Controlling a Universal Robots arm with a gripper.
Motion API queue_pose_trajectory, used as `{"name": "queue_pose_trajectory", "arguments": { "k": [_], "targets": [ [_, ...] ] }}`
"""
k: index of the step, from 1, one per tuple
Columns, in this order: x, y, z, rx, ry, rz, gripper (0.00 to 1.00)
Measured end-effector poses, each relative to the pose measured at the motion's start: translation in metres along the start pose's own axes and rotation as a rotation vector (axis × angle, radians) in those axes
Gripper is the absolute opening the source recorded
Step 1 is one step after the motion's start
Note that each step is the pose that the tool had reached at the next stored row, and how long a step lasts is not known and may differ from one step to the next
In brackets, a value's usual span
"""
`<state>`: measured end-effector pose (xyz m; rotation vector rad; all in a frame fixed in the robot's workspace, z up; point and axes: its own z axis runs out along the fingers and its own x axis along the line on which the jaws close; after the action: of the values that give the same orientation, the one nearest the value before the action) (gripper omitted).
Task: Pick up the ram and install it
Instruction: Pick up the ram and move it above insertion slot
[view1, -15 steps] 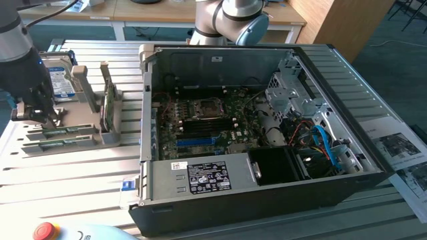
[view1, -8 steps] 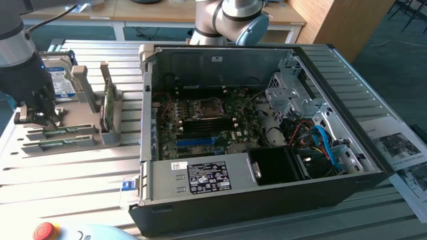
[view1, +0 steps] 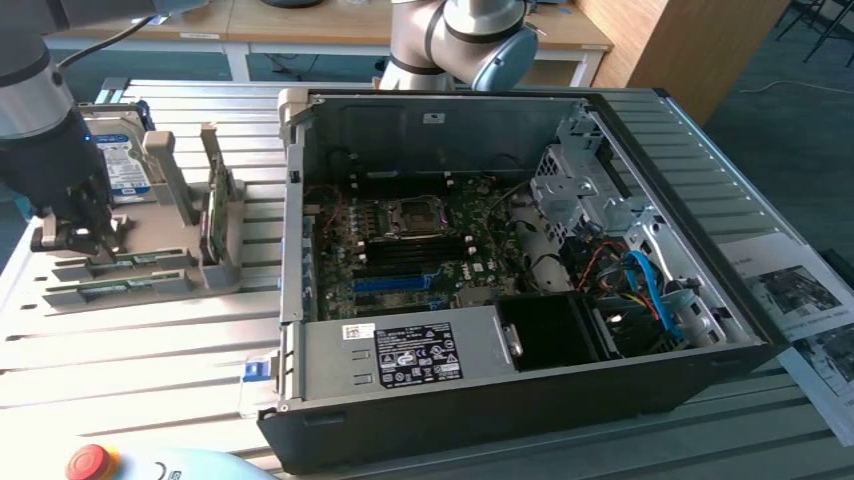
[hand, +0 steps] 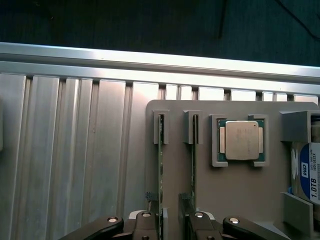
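Black gripper (hand: 169, 207) hangs with its jaws part open and nothing held, its fingertips (hand: 186, 202) either side of one end of the ram (hand: 160, 170), a green stick standing on edge in a slot of the grey holder (hand: 176, 150); it sits closer to one finger than the other, and I cannot tell whether they touch. A second stick (hand: 194, 165) stands parallel just outside the other finger, with the processor chip (hand: 241, 140) and the hard drive (hand: 312, 175) beyond it on the same holder, all on the ribbed aluminium table (hand: 75, 150). Judging by its build the ram is light, stiff and thin, likely brittle if twisted, so it wants a gentle, square pinch on its flat faces near the upper edge, clear of the contacts
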<state>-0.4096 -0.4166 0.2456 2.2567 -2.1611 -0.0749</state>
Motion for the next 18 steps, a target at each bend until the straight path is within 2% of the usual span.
{"name": "queue_pose_trajectory", "arguments": {
  "k": [9,18],
  "targets": [
    [0.003,0.0001,0.0004,0.0000,0.0000,0.000,0.30],
    [0.004,-0.0005,0.0130,-0.0001,0.0001,0.000,0.30]
  ]
}}
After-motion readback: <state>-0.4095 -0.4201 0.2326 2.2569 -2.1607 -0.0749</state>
